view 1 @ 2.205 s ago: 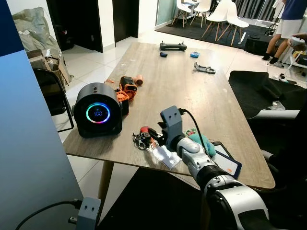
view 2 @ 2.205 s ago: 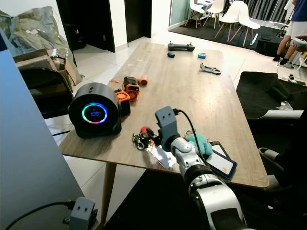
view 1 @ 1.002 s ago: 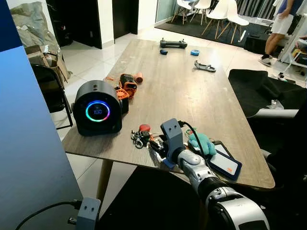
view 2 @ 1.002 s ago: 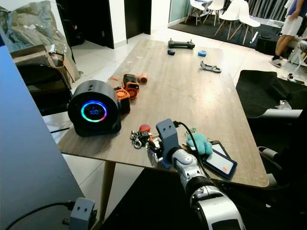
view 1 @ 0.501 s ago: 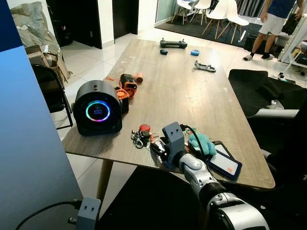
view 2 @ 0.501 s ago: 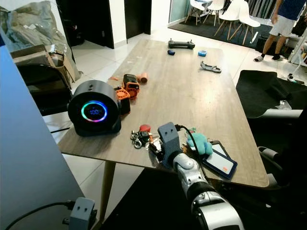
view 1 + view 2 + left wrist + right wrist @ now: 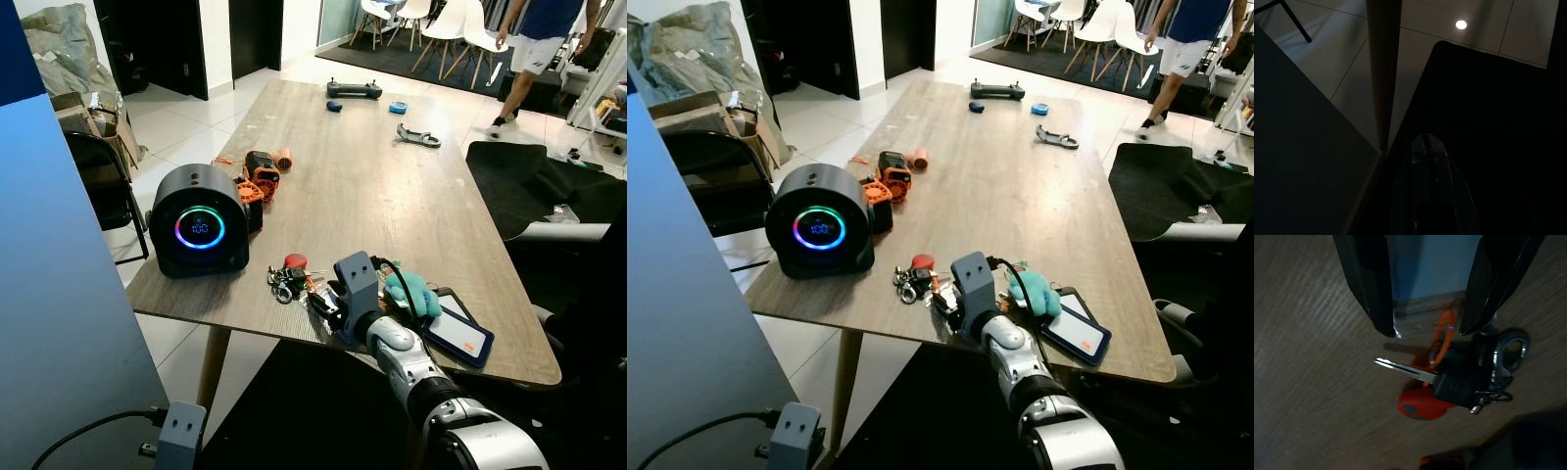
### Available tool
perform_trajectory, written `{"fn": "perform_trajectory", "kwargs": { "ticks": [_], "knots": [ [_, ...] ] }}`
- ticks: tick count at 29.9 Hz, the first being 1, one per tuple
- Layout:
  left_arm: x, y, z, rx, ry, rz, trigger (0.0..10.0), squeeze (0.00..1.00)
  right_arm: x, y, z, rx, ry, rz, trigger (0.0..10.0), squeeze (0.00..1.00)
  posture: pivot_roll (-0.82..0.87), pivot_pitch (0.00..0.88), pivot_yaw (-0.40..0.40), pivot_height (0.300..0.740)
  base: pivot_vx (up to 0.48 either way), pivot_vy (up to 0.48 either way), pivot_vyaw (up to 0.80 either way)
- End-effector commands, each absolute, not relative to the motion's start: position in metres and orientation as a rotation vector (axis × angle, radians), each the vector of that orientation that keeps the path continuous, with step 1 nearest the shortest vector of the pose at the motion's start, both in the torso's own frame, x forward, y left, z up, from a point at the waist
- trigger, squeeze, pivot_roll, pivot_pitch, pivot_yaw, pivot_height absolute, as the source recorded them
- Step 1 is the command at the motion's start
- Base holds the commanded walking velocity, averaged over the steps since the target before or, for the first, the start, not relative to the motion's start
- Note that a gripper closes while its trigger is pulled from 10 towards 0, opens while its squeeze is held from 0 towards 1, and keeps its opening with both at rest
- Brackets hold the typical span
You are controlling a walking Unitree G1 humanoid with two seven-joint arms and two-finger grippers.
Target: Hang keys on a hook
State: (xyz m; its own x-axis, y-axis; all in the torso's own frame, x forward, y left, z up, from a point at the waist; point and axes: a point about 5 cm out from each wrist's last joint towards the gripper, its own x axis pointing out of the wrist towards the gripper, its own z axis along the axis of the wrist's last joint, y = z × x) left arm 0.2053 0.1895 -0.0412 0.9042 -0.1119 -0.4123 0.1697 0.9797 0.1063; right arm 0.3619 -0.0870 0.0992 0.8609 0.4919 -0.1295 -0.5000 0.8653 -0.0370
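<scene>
Lying flat, keys (image 7: 1449, 372) face right hand (image 7: 1425, 330).

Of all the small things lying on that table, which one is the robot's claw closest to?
The keys, red-tagged, at the near table edge. The open right gripper hovers right at them.

Right gripper (image 7: 1426, 330) lower and nearer the table edge; walking person (image 7: 1181, 54) now farther left.

The keys (image 7: 1449, 372) lie flat on the wooden table (image 7: 392, 196) near its front edge: 1 silver blade, red tag, black fob, metal rings.
</scene>
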Motion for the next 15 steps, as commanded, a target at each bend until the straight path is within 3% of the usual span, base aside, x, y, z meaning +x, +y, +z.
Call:
{"fn": "perform_trajectory", "kwargs": {
  "ticks": [1,15],
  "knots": [
    [0.1996,0.1879,-0.045,0.128,0.434,-0.137,10.0,0.0,0.3592,-0.0881,0.0956,-0.058,0.118,0.52,10.0,0.0,0.09,0.084,-0.076,0.74,0.0,0.0,0.0],
    [0.1985,0.1886,-0.0452,0.126,0.434,-0.133,10.0,0.0,0.357,-0.0867,0.093,-0.056,0.121,0.532,10.0,0.0,0.09,0.089,-0.076,0.74,0.0,0.0,0.0]
  ]
}}
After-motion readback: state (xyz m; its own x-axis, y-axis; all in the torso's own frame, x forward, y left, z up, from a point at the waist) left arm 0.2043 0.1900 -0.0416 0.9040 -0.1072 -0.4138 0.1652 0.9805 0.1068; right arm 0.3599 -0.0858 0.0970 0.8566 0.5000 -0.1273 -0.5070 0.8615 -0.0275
